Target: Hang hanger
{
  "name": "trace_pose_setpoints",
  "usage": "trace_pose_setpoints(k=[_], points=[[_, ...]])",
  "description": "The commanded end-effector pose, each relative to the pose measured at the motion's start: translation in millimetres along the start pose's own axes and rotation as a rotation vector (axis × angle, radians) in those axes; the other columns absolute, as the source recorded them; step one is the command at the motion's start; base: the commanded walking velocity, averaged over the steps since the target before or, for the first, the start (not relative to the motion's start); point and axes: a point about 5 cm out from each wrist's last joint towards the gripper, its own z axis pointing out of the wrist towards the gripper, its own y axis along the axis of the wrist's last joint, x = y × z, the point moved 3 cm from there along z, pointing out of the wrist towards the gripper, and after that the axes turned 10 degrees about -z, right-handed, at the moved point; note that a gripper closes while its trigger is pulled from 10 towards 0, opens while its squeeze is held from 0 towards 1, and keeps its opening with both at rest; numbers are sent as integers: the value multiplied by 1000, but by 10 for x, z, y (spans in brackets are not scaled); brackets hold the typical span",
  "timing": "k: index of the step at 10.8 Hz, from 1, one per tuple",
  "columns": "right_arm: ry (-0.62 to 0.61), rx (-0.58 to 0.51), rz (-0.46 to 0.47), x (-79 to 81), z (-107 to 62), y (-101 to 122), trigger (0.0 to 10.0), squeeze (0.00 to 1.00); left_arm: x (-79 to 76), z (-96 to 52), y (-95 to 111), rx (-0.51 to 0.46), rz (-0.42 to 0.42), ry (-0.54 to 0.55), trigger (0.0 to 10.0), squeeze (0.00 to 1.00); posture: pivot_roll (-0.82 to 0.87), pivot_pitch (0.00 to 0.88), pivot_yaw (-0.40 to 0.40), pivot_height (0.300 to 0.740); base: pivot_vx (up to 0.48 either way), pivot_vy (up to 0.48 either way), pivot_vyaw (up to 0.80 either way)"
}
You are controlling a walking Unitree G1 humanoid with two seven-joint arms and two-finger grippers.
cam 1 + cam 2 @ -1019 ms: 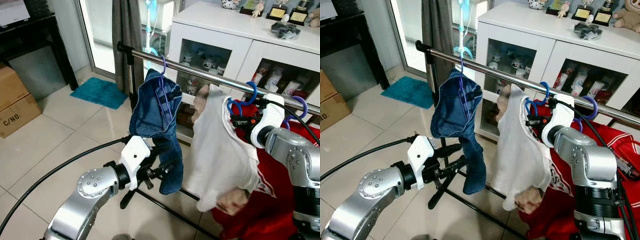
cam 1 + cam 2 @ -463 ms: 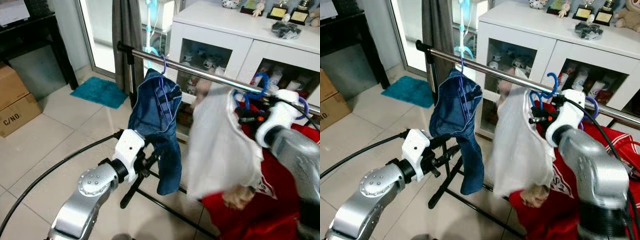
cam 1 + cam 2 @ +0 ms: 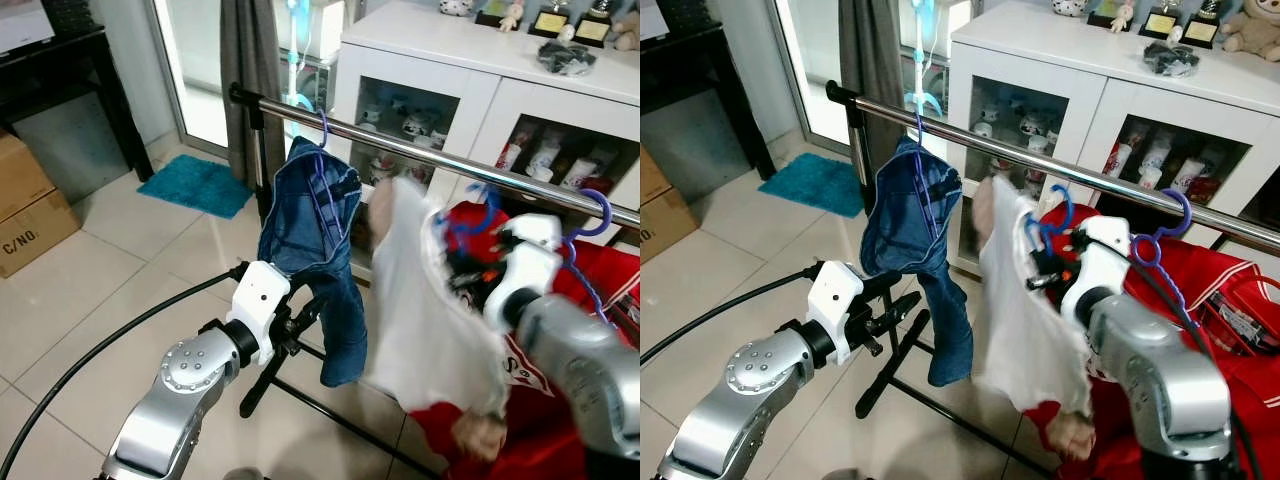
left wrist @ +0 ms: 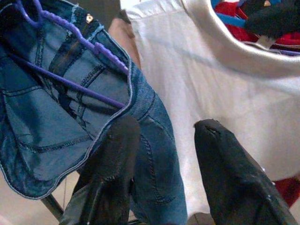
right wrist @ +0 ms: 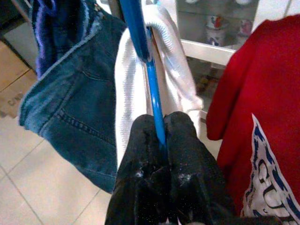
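now below the rail [image 3: 1040, 160] and not yet hooked on it: blue hanger [image 5: 150, 89] with the white shirt [image 3: 1025, 320], pinched tight between the shut fingers [image 5: 140, 154] of the right gripper [image 5: 161, 145]. hook end [image 3: 1060, 205] up, just under and in front of the bar, between the jeans [image 3: 915, 225] and the red garment [image 3: 1200, 290]. long axis of the hanger stem roughly upright, so likely a lift up and over the rail. left gripper [image 4: 161, 136] spread open, empty, low beside the jeans, farther from the hook.

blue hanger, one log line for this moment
right tool | shut on blue hanger | white shirt | off rail | left tool open
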Motion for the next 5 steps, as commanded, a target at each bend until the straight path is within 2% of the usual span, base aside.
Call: trace_pose_setpoints(k=[1,2,5], points=[[-12,-40,-18,18,-6,57,0,0,-2,28,32,-8,11,5,10000,0,80,0,-27,740,0,0,0],[-8,-35,-14,51,17,-4,0,0,-3,28,29,-8,10,9,10000,0,83,0,-31,740,0,0,0],[5,-33,-9,104,69,-61,0,0,21,23,30,-10,8,21,10000,0,85,0,-38,740,-254,0,0]])
